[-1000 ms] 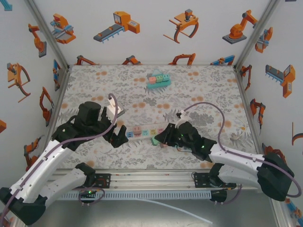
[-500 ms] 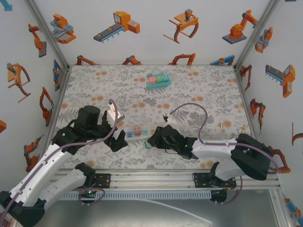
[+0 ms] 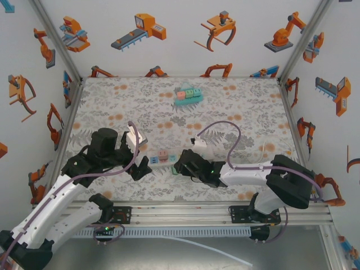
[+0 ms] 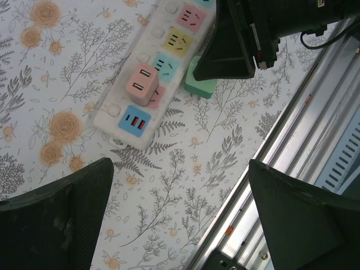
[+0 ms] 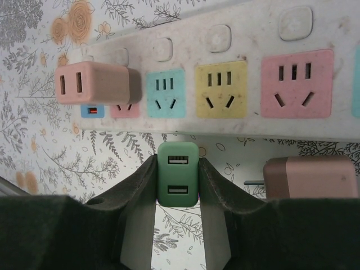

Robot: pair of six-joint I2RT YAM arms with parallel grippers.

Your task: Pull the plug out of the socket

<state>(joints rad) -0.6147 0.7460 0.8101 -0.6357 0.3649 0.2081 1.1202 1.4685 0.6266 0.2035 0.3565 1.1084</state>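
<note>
My right hand [image 5: 178,169] is clamped on the green plug [image 5: 178,188], just off the strip [image 5: 247,42] at its 6 o'clock; left hand [image 4: 180,174] gapes wide. Plug looks light, rigid, slick, so I'd squeeze its flat sides.

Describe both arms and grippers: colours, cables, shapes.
The left arm and right arm have white shells, black joints and wrists, and a purple cable along each. The left gripper and right gripper each have two broad, matte black fingers.

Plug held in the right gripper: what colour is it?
That plug is green; the right wrist view shows it best.
</note>
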